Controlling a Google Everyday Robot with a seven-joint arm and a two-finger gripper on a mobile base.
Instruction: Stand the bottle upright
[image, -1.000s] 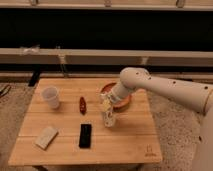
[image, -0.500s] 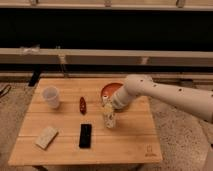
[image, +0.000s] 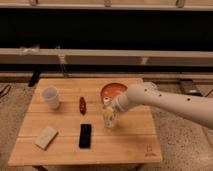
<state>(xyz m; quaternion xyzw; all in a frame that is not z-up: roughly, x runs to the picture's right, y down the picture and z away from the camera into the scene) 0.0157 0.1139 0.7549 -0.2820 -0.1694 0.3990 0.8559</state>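
The bottle (image: 108, 115) is small, slim and whitish-clear with a white cap. It stands upright near the middle of the wooden table (image: 130, 142), just in front of an orange bowl. My gripper (image: 116, 106) is at the end of the white arm that reaches in from the right. It sits right against the bottle's upper right side, at cap height. The arm's end hides the contact between gripper and bottle.
An orange bowl (image: 113, 90) sits behind the bottle. A translucent white cup (image: 50, 96) stands at the back left. A dark red oblong object (image: 82, 105), a black phone-like slab (image: 85, 135) and a pale block (image: 46, 137) lie left of the bottle.
The arm has dropped lower, with its forearm stretching further out to the right. The bottle stays upright in the same spot.
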